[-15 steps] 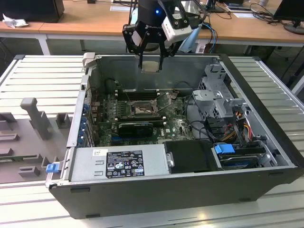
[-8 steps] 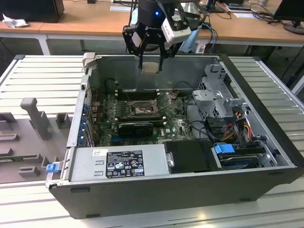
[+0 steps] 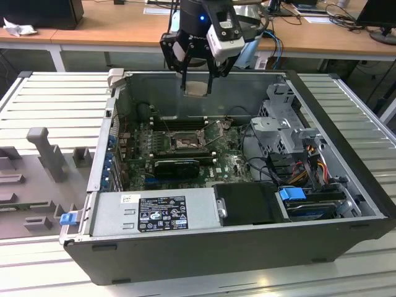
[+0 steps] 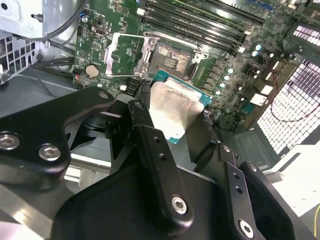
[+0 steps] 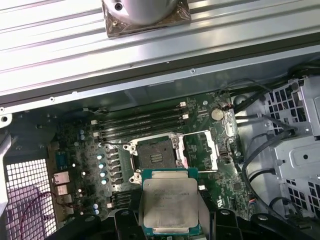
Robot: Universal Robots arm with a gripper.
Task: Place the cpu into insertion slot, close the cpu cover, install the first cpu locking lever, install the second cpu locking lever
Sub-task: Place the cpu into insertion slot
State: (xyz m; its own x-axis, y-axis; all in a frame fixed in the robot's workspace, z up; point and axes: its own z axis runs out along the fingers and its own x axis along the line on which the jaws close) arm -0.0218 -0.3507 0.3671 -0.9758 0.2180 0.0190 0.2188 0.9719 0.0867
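Note:
My gripper (image 3: 198,86) hangs above the rear wall of the open computer case (image 3: 346,154), shut on the cpu (image 3: 198,88). The chip's pale silver top shows between the black fingers in both wrist views, as the cpu (image 5: 169,202) and the cpu (image 4: 175,107). Well below it on the green motherboard lies the insertion slot (image 3: 184,141), a dark square socket that stands uncovered, seen as the insertion slot (image 5: 153,156) and the insertion slot (image 4: 172,61). The cpu cover (image 5: 214,152) is swung open beside the socket, also seen as the cpu cover (image 4: 128,35).
Long black memory slots (image 3: 179,122) run behind the socket and a black expansion card (image 3: 176,166) lies in front. A power supply (image 3: 154,213) fills the case's front, with a drive cage (image 3: 284,124) and cables at the exterior view's right. A grey moulded tray (image 3: 37,179) lies outside.

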